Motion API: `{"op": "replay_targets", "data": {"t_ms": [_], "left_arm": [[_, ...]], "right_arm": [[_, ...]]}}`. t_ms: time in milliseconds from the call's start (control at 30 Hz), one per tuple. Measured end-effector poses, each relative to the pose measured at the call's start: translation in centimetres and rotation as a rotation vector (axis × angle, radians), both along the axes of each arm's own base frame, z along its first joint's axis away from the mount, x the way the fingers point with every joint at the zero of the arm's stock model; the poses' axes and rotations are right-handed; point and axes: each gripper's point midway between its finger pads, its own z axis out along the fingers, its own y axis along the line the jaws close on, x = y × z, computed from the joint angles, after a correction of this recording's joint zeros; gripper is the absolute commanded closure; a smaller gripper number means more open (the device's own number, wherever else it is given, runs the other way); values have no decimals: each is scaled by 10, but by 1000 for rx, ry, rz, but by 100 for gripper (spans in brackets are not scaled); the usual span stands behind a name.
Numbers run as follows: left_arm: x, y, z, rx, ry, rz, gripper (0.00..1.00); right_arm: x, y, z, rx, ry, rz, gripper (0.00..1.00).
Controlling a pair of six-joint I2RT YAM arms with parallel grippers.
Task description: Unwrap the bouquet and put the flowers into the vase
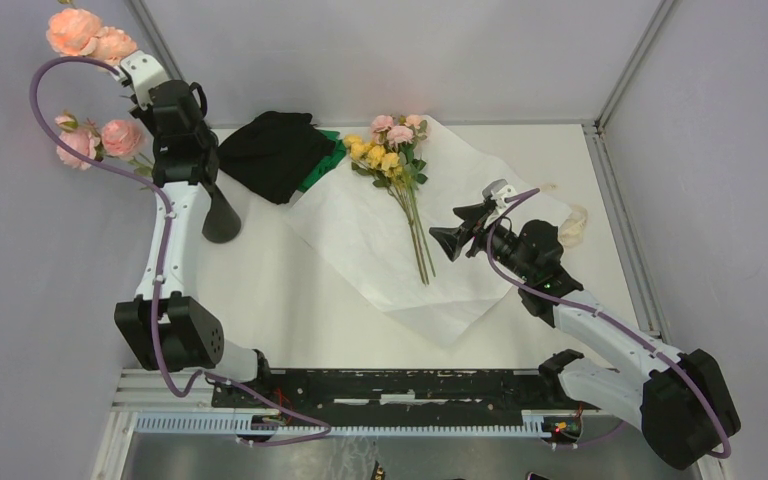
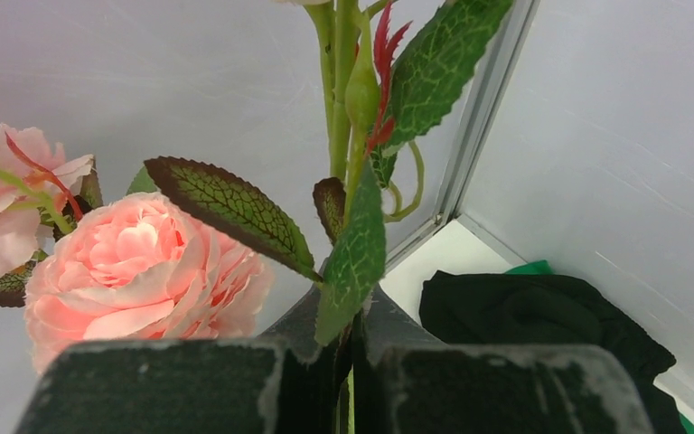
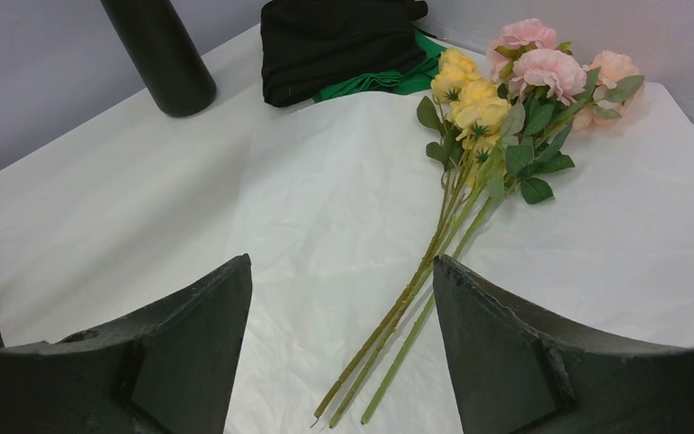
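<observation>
The flowers (image 1: 392, 150), pink and yellow roses on green stems, lie on the opened white paper sheet (image 1: 360, 250) of the bouquet, heads toward the back. The right wrist view shows the flowers (image 3: 497, 90) with their stem ends between my fingertips. My right gripper (image 1: 457, 232) hovers open just right of the stems and holds nothing; in its own view the right gripper (image 3: 342, 267) is above the paper. The black vase (image 1: 222, 215) stands upright at the left. Up by the left wall, my left gripper (image 1: 135, 72) is shut on a separate pink rose stem (image 2: 339, 99).
A black-and-green cloth heap (image 1: 275, 155) lies behind the paper, next to the vase (image 3: 158, 54). A cream lace ribbon (image 1: 572, 225) lies at the paper's right edge. Walls close in the table on the left, back and right.
</observation>
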Motion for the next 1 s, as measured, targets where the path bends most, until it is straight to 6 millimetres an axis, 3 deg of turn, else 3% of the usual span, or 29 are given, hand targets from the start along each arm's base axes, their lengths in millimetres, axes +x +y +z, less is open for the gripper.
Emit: {"op": "replay_targets", "data": {"t_ms": [100, 167, 233, 300, 400, 533, 767, 1000], "left_arm": [[-1, 1, -1, -2, 3, 3, 90], [-2, 2, -2, -6, 4, 10, 74], [-4, 4, -4, -8, 12, 26, 50], [-7, 5, -7, -16, 17, 39, 36], [-9, 6, -9, -32, 11, 56, 24], [-12, 5, -11, -49, 12, 63, 19], [-17, 2, -12, -82, -10, 56, 20], [-40, -16, -11, -174, -86, -27, 19]], "right_arm": [[0, 0, 0, 0, 0, 0, 21], [0, 0, 0, 0, 0, 0, 21], [0, 0, 0, 0, 0, 0, 21], [0, 0, 0, 0, 0, 0, 21], [0, 0, 0, 0, 0, 0, 21], [0, 0, 0, 0, 1, 0, 21], [-1, 0, -4, -4, 8, 0, 21], [-1, -1, -5, -5, 10, 0, 21]]}}
